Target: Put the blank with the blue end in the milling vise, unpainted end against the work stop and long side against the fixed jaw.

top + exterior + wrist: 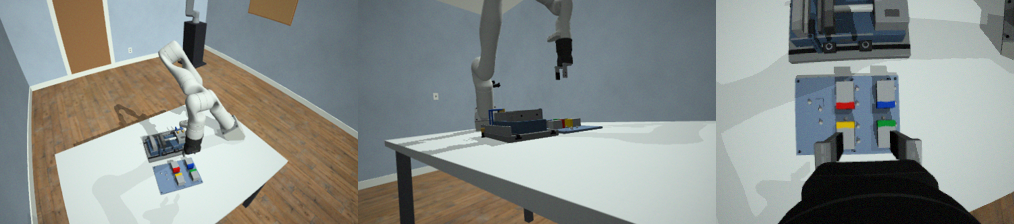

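Observation:
The blank with the blue end (189,162) (885,91) lies on the blue plate (162,182) (818,139) (591,128), in the row nearer the vise, its blue end facing away from the vise. My gripper (561,77) (866,141) is open and empty, high above the table. In the wrist view its fingers appear over the plate's near edge, below the blue-ended blank. The milling vise (169,148) (523,127) (858,38) stands beyond the plate. Its fixed jaw (152,143) (800,21) is at the left in the wrist view. The work stop cannot be made out.
The red-ended blank (175,165) (845,92) lies beside the blue-ended one. The yellow-ended blank (180,180) (848,138) and green-ended blank (194,175) (885,137) lie in the other row. Small pegs stand on the plate. Blue hoses (490,116) rise at the vise's hose end.

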